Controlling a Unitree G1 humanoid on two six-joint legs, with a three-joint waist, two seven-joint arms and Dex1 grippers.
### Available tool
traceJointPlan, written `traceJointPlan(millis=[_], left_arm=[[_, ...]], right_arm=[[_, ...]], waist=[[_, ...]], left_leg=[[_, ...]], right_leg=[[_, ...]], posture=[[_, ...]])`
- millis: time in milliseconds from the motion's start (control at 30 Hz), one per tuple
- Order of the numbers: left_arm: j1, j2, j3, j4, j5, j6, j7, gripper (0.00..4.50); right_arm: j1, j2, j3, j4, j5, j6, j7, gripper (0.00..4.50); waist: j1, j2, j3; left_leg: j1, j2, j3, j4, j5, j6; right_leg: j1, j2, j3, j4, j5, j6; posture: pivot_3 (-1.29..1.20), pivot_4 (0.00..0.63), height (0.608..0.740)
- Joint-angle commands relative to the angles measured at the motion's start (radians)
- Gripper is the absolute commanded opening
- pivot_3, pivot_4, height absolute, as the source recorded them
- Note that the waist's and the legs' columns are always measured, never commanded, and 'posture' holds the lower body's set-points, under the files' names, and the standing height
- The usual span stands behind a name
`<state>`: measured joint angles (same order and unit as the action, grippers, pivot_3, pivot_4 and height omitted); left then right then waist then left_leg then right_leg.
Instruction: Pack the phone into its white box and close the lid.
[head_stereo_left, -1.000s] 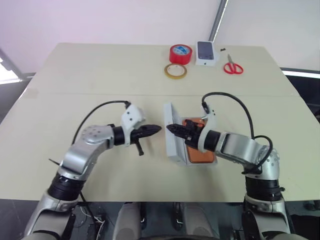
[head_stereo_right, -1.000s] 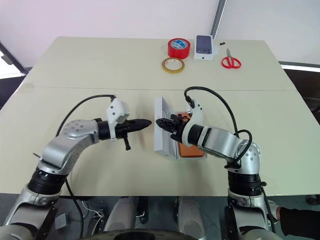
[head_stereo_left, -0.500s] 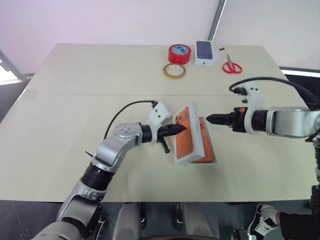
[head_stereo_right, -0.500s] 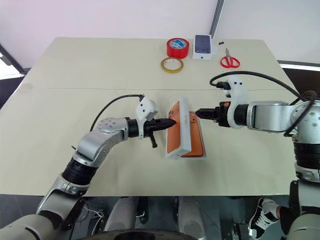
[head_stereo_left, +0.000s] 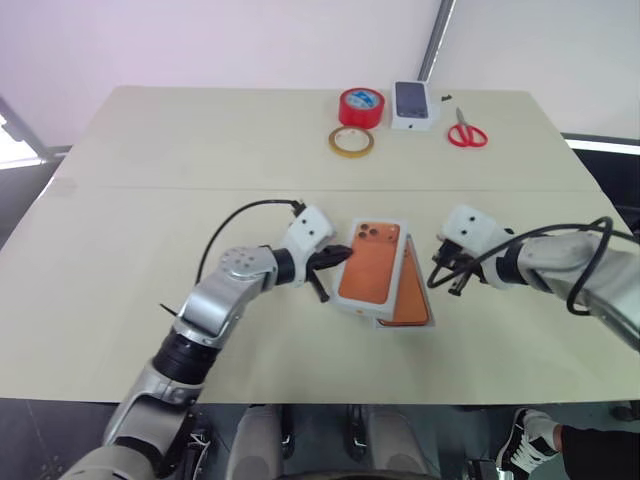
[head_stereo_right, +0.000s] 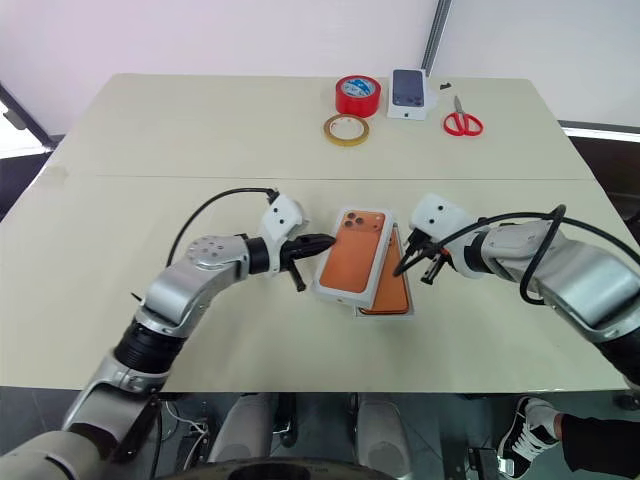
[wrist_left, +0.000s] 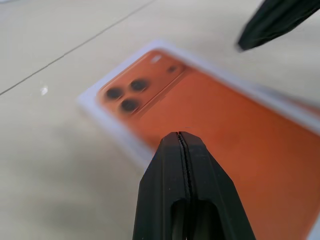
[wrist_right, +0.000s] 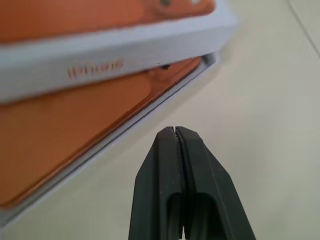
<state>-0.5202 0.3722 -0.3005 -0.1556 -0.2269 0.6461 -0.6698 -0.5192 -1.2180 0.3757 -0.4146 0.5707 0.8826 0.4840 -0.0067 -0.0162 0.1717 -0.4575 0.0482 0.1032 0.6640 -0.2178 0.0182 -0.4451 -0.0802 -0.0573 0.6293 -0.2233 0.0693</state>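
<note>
The lid (head_stereo_left: 372, 270) lies printed face up, its orange phone picture showing, askew over the left part of the white box (wrist_right: 150, 120). The orange phone (head_stereo_left: 410, 300) rests in that box, and its right strip pokes out from under the lid. My left gripper (head_stereo_left: 343, 256) is shut and empty, its tip at the lid's left edge. In the left wrist view its shut fingertips (wrist_left: 181, 137) sit just over the printed face (wrist_left: 200, 115). My right gripper (head_stereo_left: 433, 283) is shut and empty, pointing down at the table just right of the box. The right wrist view shows its tip (wrist_right: 174, 131) beside the box rim.
At the table's far side sit a red tape roll (head_stereo_left: 360, 105), a yellowish tape ring (head_stereo_left: 351, 141), a small white box printed with a dark phone (head_stereo_left: 414, 104) and red scissors (head_stereo_left: 466, 132). Bare tabletop (head_stereo_left: 150, 220) surrounds the box.
The lid, standing on edge before, has tipped over to lie printed face up across the box. My right gripper swung out right, rolled, came back beside the box and shut. My left gripper edged right.
</note>
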Motion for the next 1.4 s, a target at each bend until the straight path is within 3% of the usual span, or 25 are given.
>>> traceJointPlan(millis=[33,533,1067,1400], left_arm=[[-0.007,0.021,0.019,-0.024,0.023,0.017,0.015,0.0],[-0.063,-0.03,-0.083,0.057,0.04,0.003,-0.085,0.0],[-0.08,-0.12,-0.141,-0.017,0.039,0.029,-0.11,0.0],[-0.085,-0.118,-0.151,-0.008,0.045,0.023,-0.124,0.0]], right_arm=[[-0.001,0.036,-0.03,-0.031,-0.094,-0.037,0.041,0.04],[-0.008,0.198,-0.046,-0.05,-0.252,0.014,0.134,0.04],[0.121,0.137,-0.146,-0.079,-0.321,-0.014,0.267,0.04],[0.157,0.131,-0.175,-0.101,-0.352,-0.006,0.31,0.04]], waist=[[0.0,0.0,0.0],[0.02,0.0,0.0],[0.02,0.0,0.0],[0.019,0.0,0.0]], left_leg=[[0.0,0.0,0.0,0.0,0.0,0.0],[0.0,-0.001,0.001,0.002,0.0,0.0],[0.0,-0.001,0.0,0.002,0.0,0.0],[0.001,-0.001,0.0,0.002,0.0,0.0]], right_leg=[[0.0,0.0,0.0,0.0,0.0,0.0],[0.001,-0.001,0.0,0.0,0.0,0.0],[0.001,-0.001,0.0,0.0,0.0,0.0],[0.001,-0.001,0.0,0.001,0.0,0.0]], posture=[[0.0,0.15,0.74],[0.0,0.15,0.74],[0.0,0.15,0.74],[0.0,0.15,0.74]])
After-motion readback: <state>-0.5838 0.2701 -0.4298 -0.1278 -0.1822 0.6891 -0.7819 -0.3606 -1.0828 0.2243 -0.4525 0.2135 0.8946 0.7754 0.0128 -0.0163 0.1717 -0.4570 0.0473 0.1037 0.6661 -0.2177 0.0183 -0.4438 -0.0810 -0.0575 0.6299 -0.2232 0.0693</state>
